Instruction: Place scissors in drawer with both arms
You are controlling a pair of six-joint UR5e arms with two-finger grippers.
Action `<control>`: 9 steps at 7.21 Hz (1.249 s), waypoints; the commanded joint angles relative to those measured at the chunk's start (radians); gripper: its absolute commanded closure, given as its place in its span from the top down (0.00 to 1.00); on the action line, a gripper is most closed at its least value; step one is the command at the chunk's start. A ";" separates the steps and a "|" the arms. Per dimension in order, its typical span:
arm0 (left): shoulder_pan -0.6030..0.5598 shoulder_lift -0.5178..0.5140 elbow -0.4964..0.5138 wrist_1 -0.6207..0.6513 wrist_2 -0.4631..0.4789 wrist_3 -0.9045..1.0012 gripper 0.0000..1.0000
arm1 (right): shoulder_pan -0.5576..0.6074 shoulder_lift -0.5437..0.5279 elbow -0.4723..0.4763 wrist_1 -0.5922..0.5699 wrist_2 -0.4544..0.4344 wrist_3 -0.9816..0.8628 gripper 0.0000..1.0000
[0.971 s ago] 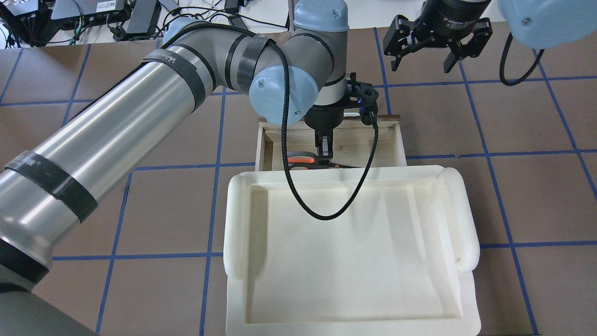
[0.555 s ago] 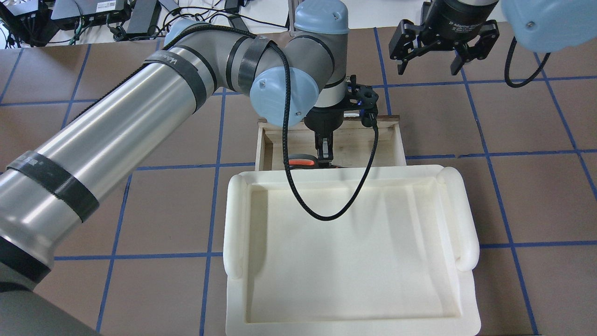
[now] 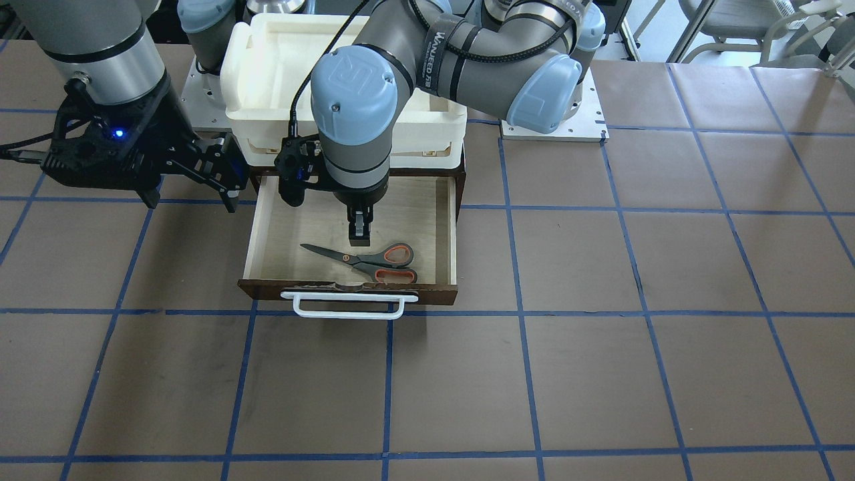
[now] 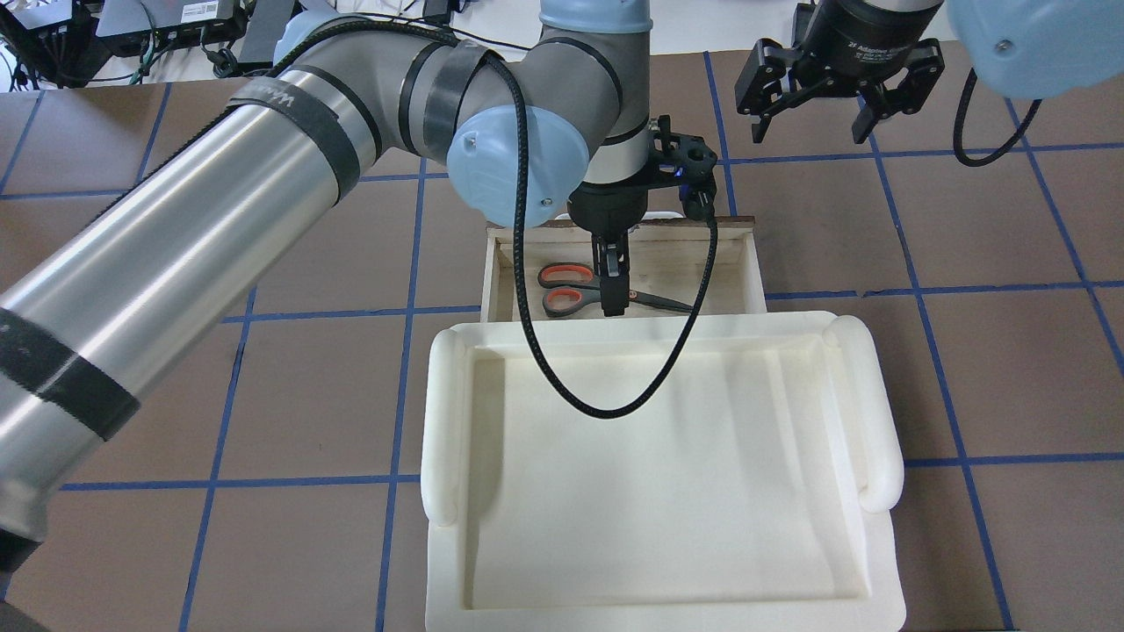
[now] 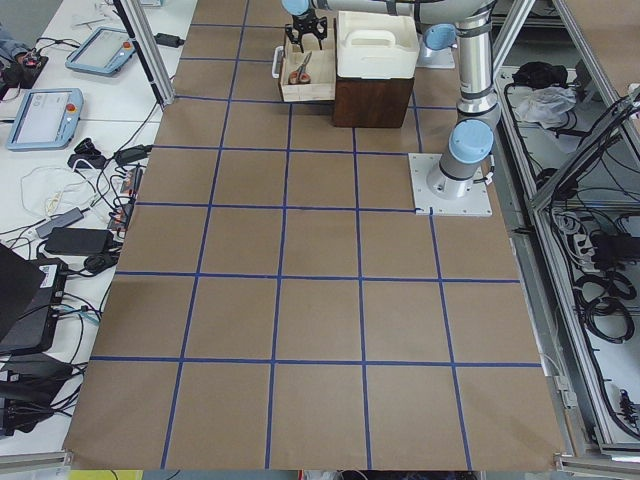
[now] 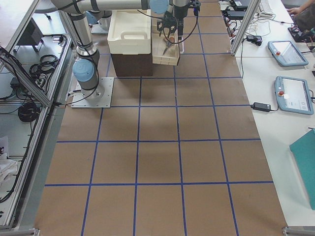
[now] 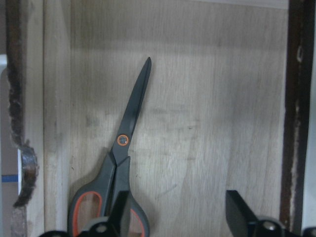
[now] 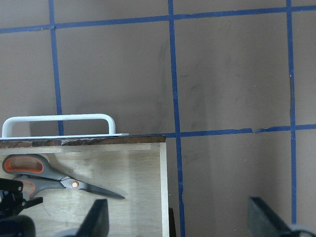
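Observation:
The scissors (image 3: 364, 259) lie flat on the pale floor of the open drawer (image 3: 453, 227), near its front wall and white bar handle (image 3: 347, 305). They also show in the overhead view (image 4: 575, 288) and both wrist views (image 7: 123, 163) (image 8: 54, 178). My left gripper (image 3: 359, 238) hangs just above them with its jaws apart and empty; in the left wrist view (image 7: 177, 215) its fingertips (image 7: 121, 212) stand apart, one over a handle. My right gripper (image 4: 812, 123) is open and empty, above the table beside the drawer's front corner.
A white foam tray (image 4: 869, 412) sits on top of the dark cabinet and covers the drawer's rear part from above. The brown table (image 3: 601, 334) has blue tape grid lines. The left arm's black cable (image 4: 615, 404) loops over the tray.
My left gripper has let go of the scissors and risen; they now lie loose in the drawer with both handle loops in view. My right gripper has shifted slightly right.

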 commanded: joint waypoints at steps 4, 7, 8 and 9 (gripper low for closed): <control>0.210 0.187 0.001 -0.011 0.014 0.005 1.00 | 0.000 -0.001 0.000 0.000 0.002 0.000 1.00; 0.384 0.296 -0.044 0.018 0.082 -0.080 1.00 | 0.001 -0.001 0.002 0.003 0.000 0.000 1.00; 0.418 0.318 -0.075 0.093 0.086 -0.198 1.00 | 0.000 -0.001 0.002 0.005 0.000 0.000 1.00; 0.422 0.342 -0.103 0.151 0.106 -0.348 1.00 | 0.000 -0.001 0.002 0.005 -0.003 -0.001 1.00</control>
